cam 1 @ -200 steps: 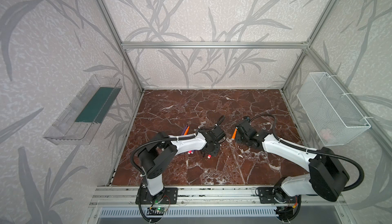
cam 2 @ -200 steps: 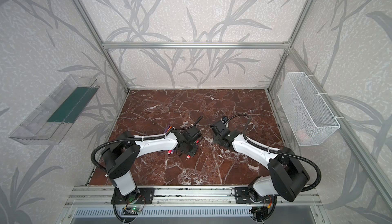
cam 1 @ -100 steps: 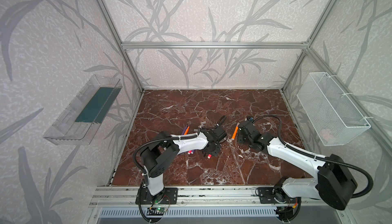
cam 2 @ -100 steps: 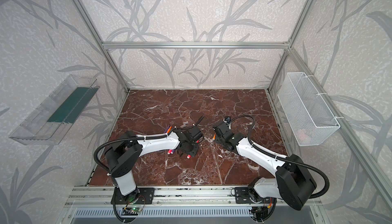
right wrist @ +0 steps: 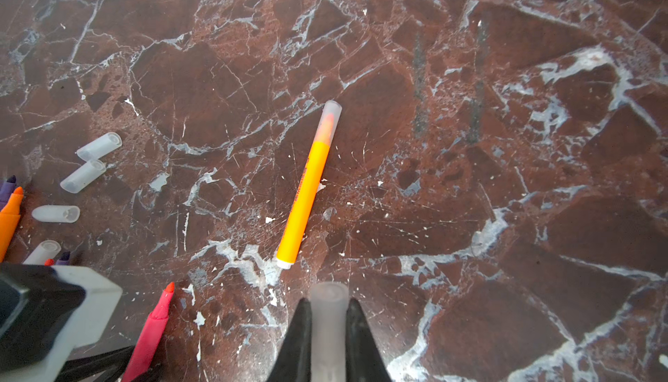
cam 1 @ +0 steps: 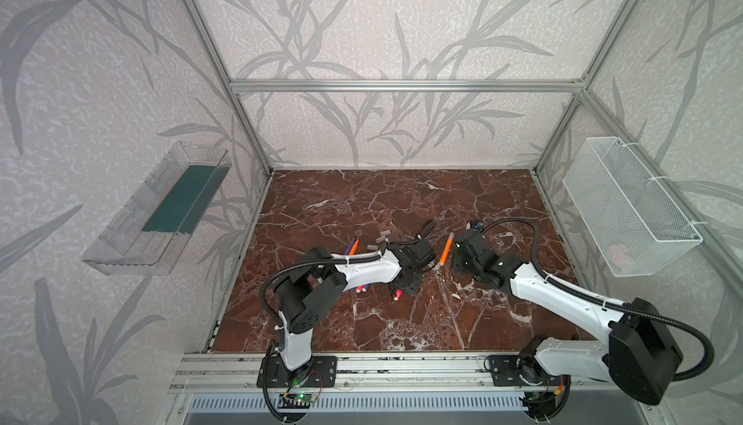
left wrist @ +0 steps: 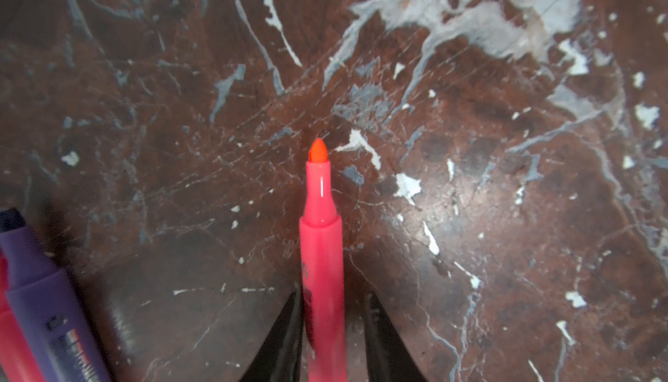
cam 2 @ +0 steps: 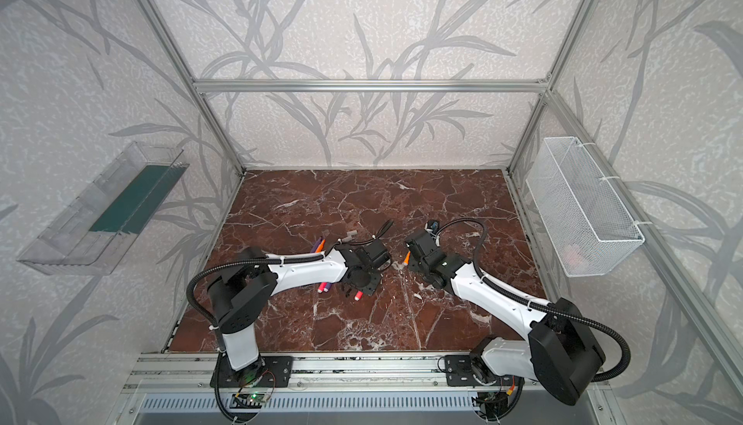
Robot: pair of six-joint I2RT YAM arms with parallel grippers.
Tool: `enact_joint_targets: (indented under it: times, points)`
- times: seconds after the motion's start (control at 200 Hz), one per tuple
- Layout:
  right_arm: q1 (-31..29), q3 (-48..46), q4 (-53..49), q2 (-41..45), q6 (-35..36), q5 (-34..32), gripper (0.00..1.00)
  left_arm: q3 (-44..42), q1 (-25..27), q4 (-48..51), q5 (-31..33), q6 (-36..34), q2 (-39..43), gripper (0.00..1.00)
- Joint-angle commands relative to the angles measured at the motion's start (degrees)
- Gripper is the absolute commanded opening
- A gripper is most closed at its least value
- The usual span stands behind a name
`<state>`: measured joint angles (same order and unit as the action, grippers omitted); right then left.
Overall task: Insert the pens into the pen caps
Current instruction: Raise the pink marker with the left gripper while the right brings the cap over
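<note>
Where the brown marble tabletop (cam 1: 402, 202) spreads under both arms, a capped orange pen (cam 1: 445, 250) lies flat near its middle, and everything else sits to one side of it or the other. Just beside that pen, on the right arm's side, the right gripper (right wrist: 329, 300) is clamped on a pen cap (right wrist: 329, 322), and the frosted tube stands out past the fingertips. On the pen's other side the left gripper (left wrist: 332, 293) straddles a pink-red pen (left wrist: 321, 246) with its tip bare. One finger lies against the barrel and the other shows a sliver of marble between, so I cannot tell whether the pen is truly gripped. A purple pen (left wrist: 43, 290) lies just beyond that gripper, farther from the capped orange pen. Farther still on that side, four loose pen caps (right wrist: 83, 176) lie apart from one another, near an uncapped orange pen (right wrist: 9, 214).
</note>
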<state>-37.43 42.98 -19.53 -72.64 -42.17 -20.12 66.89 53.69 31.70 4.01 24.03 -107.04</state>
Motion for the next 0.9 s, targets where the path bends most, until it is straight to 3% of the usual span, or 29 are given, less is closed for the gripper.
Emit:
enact_joint_targets:
  times: [0.0,0.485,0.81,0.895]
  points:
    - [0.2,-0.7,-0.3,1.4,-0.5,-1.3,0.0,-0.3,0.3,1.7,1.3,-0.2,-2.5,0.28]
    - [0.2,-2.6,1.1,3.5,-0.8,-1.4,0.0,-1.1,-0.2,0.4,4.0,0.7,-1.3,0.03]
    - [4.2,-10.0,14.3,9.5,-2.9,7.2,0.0,-8.2,-0.9,-6.9,6.2,1.1,16.4,0.0]
    - [4.2,-10.7,15.2,12.6,-3.5,8.0,0.0,-10.7,-0.9,-10.5,3.5,0.3,20.7,0.0]
